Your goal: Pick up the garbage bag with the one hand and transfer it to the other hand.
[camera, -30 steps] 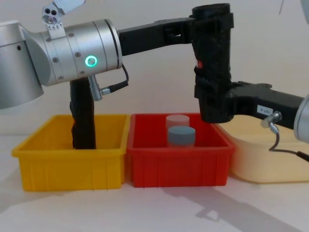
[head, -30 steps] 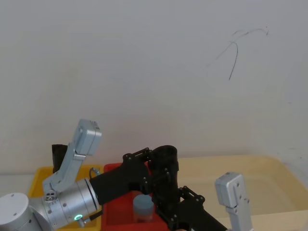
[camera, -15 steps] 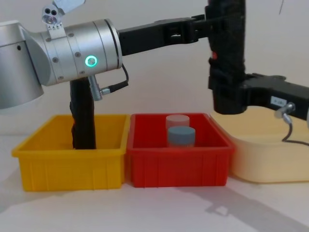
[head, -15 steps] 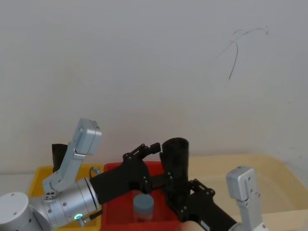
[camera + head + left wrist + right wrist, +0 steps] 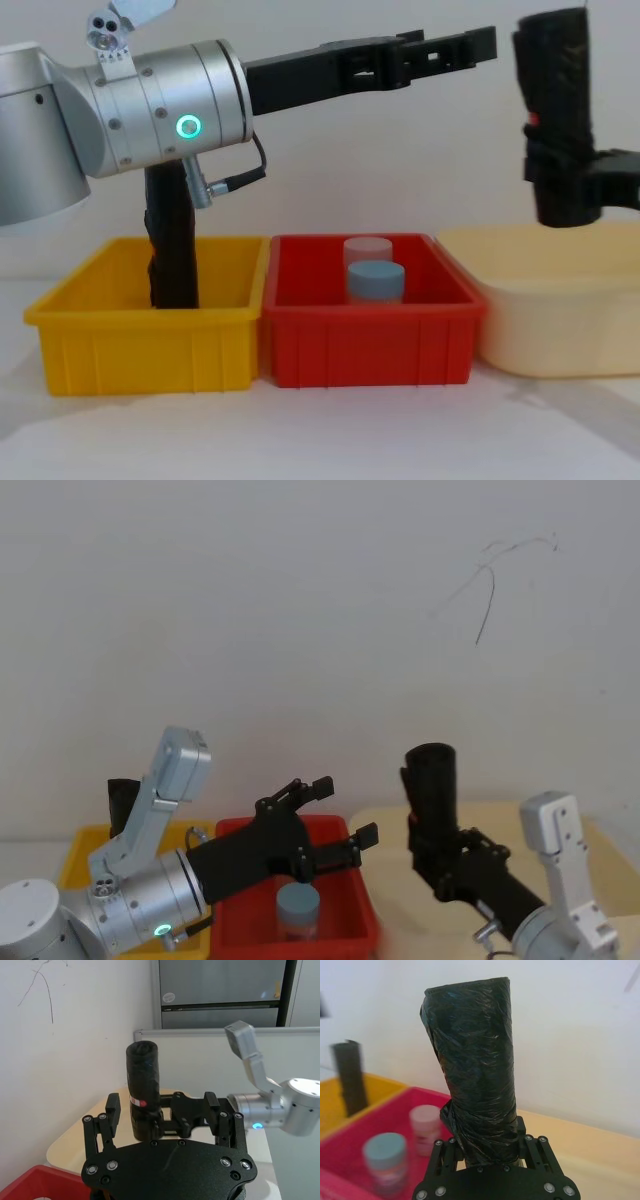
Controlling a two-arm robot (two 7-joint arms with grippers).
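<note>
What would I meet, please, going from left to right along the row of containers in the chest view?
Yellow bin, holding the slim black roll → red bin, holding two cups → cream tub, above which the right gripper holds the garbage bag.

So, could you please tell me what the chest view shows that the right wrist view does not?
Chest view, not right wrist: the left gripper, open and apart from the garbage bag, its green ring light, and the bag's red mark. Right wrist view, not chest: both sides of the right gripper shut on the bag's base. Both: the upright bag, the red bin with two jars, the slim black roll in the yellow bin.
</note>
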